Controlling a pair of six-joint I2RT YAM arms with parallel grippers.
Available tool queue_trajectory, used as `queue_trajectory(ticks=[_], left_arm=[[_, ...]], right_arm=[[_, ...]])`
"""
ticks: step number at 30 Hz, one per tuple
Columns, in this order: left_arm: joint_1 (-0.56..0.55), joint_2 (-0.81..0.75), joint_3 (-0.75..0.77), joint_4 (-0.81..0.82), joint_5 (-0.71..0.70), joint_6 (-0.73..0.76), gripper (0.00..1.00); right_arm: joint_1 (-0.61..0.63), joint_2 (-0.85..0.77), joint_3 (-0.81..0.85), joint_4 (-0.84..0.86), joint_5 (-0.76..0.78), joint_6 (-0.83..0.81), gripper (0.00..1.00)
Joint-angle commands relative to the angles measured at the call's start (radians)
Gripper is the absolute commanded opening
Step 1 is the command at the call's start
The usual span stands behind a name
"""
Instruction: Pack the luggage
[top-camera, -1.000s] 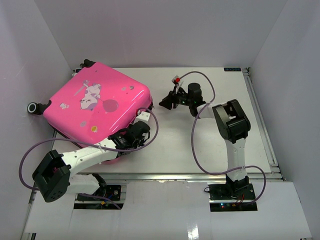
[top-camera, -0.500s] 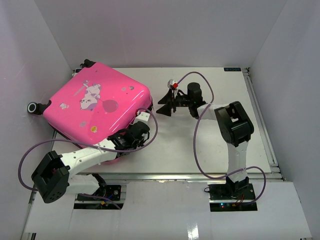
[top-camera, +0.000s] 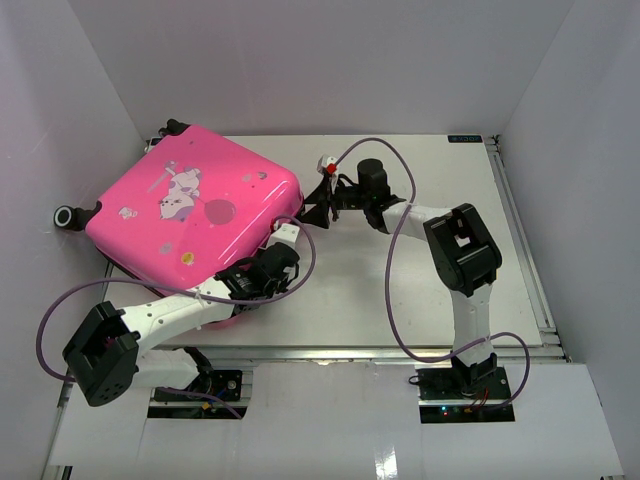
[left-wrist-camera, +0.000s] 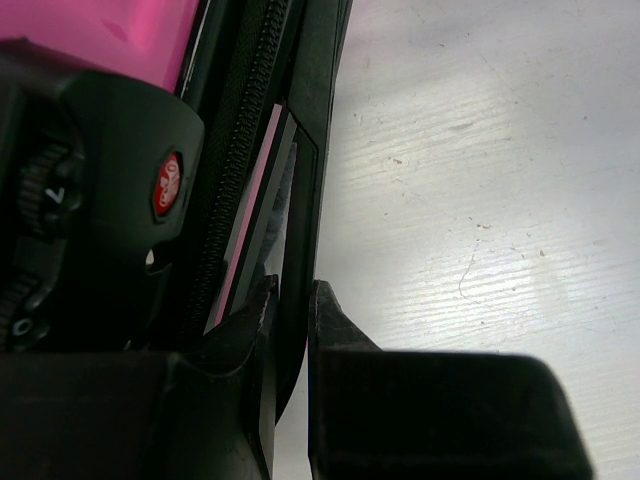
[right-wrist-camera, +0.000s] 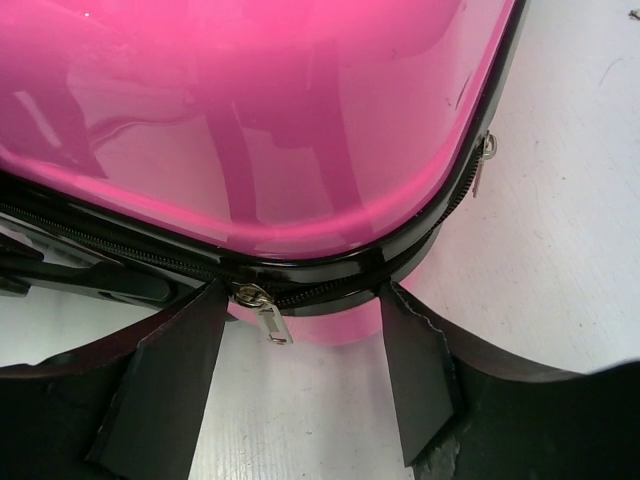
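White walls (top-camera: 300, 60) enclose a pale table (top-camera: 420, 290). The luggage (top-camera: 190, 210) lies flat toward ten o'clock on the table, pink shell upward.

(a) Left gripper (left-wrist-camera: 290, 295), at the case's five-o'clock edge. Its jaws stand narrow, pinched on the black trim (left-wrist-camera: 305, 150) of the rim. I read this as an anchoring grip, placed so the light case does not slide when it is tugged elsewhere.

(b) Right gripper (right-wrist-camera: 305, 295), at the case's three-o'clock corner. Its fingers are spread wide and hold nothing. They straddle the zipper pull (right-wrist-camera: 268, 322), which hangs from the black zipper track just below the shell's curve. The pull sits nearer the finger at nine o'clock in the wrist view and touches neither pad.

I judge the step in hand to be catching this pull to run the zipper. I cannot tell how much of the track is already closed.
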Motion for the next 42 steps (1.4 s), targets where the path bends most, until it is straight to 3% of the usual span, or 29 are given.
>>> queue_trajectory(ticks=[1,4,7,14,17,22,25,30,33,36,38,42], left_arm=[[-0.013,-0.057,-0.003,-0.029,0.051,-0.101,0.0],[-0.013,-0.07,-0.001,-0.03,0.053,-0.1,0.0],[-0.013,-0.073,0.003,-0.03,0.052,-0.097,0.0],[-0.013,-0.058,0.012,-0.029,0.049,-0.099,0.0],[-0.013,-0.046,0.009,-0.024,0.047,-0.102,0.0],[-0.013,-0.045,0.012,-0.022,0.047,-0.111,0.0],[-0.013,-0.047,0.01,-0.018,0.043,-0.114,0.0],[-0.013,-0.051,0.008,-0.018,0.037,-0.117,0.0],[-0.013,-0.059,0.008,-0.019,0.039,-0.117,0.0],[-0.013,-0.068,0.006,-0.02,0.039,-0.12,0.0],[-0.013,-0.07,0.008,-0.021,0.042,-0.119,0.0],[-0.013,-0.077,0.011,-0.026,0.037,-0.114,0.0]], right_arm=[[0.046,0.022,0.071,0.012,0.077,-0.035,0.6],[0.047,0.021,0.079,-0.018,0.096,-0.042,0.43],[0.047,0.02,0.065,-0.021,0.133,-0.043,0.35],[0.05,0.028,0.061,-0.031,0.11,-0.022,0.5],[0.06,0.026,0.066,-0.065,0.167,-0.032,0.56],[0.079,0.024,0.084,-0.144,0.241,-0.06,0.56],[0.087,0.012,0.067,-0.156,0.286,-0.068,0.66],[0.087,-0.001,0.049,-0.165,0.294,-0.076,0.62],[0.088,-0.005,0.041,-0.147,0.27,-0.078,0.55],[0.084,-0.005,0.044,-0.153,0.224,-0.079,0.42],[0.082,-0.006,0.045,-0.157,0.205,-0.077,0.42],[0.081,0.003,0.071,-0.218,0.188,-0.078,0.64]])
